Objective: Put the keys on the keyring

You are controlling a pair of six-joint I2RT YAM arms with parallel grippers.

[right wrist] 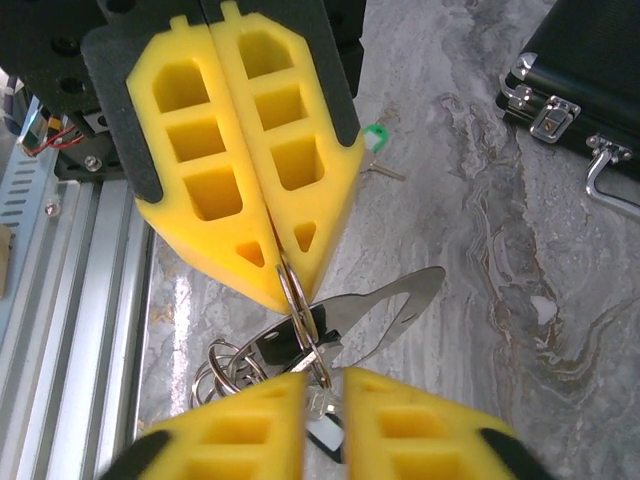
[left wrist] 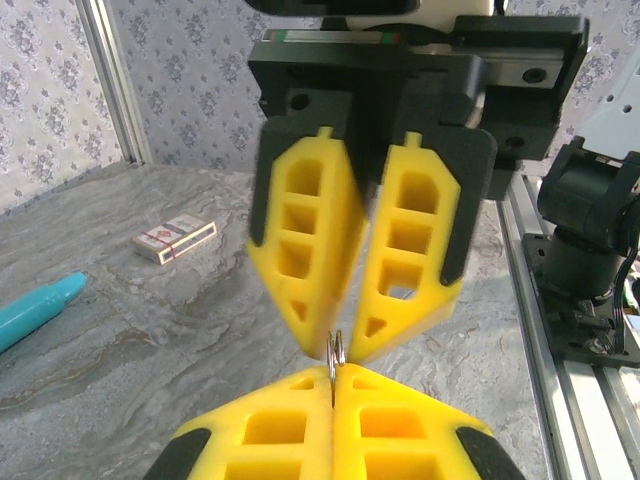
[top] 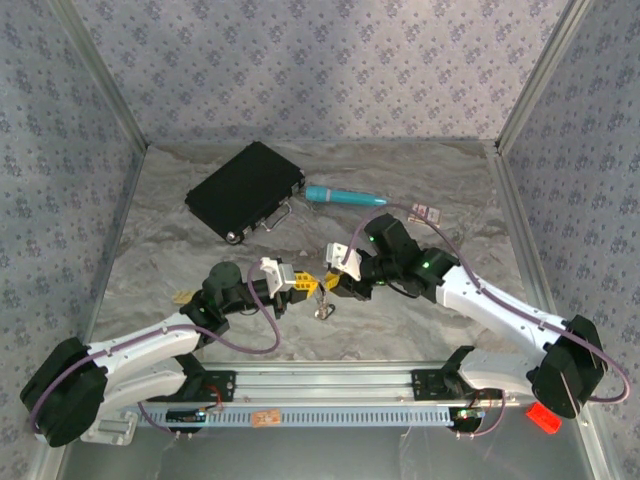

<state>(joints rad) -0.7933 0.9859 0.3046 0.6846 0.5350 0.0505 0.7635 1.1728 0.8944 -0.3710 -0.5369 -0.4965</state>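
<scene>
The keyring (right wrist: 292, 290) is a thin silvery loop held upright in mid-air, with a flat silvery metal tag (right wrist: 400, 300) and several small rings (right wrist: 222, 365) hanging from it. My left gripper (left wrist: 334, 392) is shut on the ring's edge (left wrist: 337, 352). Facing it tip to tip, my right gripper (right wrist: 325, 385) has its jaws slightly apart, with the ring in the gap. A green-headed key (right wrist: 373, 137) lies on the table behind. From above, both grippers (top: 300, 284) (top: 337, 282) meet over the table's near middle.
A black case (top: 245, 190) with metal latches lies at the back left, a teal pen (top: 345, 196) beside it and a small card box (top: 427, 212) to the right. The metal rail (top: 330, 380) runs along the near edge.
</scene>
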